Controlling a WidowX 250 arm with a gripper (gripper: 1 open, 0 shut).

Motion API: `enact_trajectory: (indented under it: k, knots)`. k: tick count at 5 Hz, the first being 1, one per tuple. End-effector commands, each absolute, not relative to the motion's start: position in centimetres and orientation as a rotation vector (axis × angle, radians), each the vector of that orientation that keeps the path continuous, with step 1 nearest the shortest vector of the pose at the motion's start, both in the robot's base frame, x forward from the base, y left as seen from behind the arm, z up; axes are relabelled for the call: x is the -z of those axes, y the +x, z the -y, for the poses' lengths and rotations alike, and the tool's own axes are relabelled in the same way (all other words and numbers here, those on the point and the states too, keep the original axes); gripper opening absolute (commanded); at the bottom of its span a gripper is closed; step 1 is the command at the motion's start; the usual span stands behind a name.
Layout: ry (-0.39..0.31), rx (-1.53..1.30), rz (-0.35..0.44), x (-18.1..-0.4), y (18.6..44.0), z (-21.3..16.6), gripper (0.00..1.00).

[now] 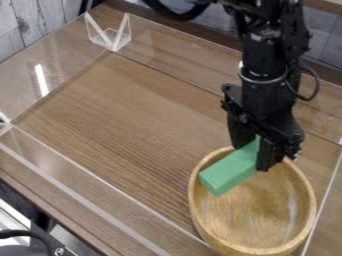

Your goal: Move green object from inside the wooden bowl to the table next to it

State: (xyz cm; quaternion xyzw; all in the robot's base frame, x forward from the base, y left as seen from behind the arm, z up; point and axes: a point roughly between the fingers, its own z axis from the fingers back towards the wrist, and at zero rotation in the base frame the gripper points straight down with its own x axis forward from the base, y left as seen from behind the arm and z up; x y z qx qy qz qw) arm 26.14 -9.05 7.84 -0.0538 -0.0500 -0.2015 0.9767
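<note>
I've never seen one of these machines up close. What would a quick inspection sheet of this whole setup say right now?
Surface: brown wood-grain table, low clear walls along its edges.
Job's things: green block tilted over the wooden bowl's left rim, one end up in the jaws; not yet on the table.
Clutter: small clear stand at the far edge.
Grippers: gripper points down, jaws shut on the green block.
Cables: dark cable along the arm.
Surroundings: pale wall behind; little else visible.
</note>
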Motion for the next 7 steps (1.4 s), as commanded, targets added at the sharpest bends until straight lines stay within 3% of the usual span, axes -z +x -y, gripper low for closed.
enact_trajectory:
  k: [1,3,5,7]
  knots:
    - [-0.111,0.381,0.161,-9.4,27.6,9.7,0.00]
    - [-0.108,0.317,0.160,-9.5,27.4,9.7,0.00]
    - [-0.067,0.357,0.228,-14.3,30.5,7.2,0.00]
    - [-0.013,0.165,0.264,-14.1,31.9,3.2,0.00]
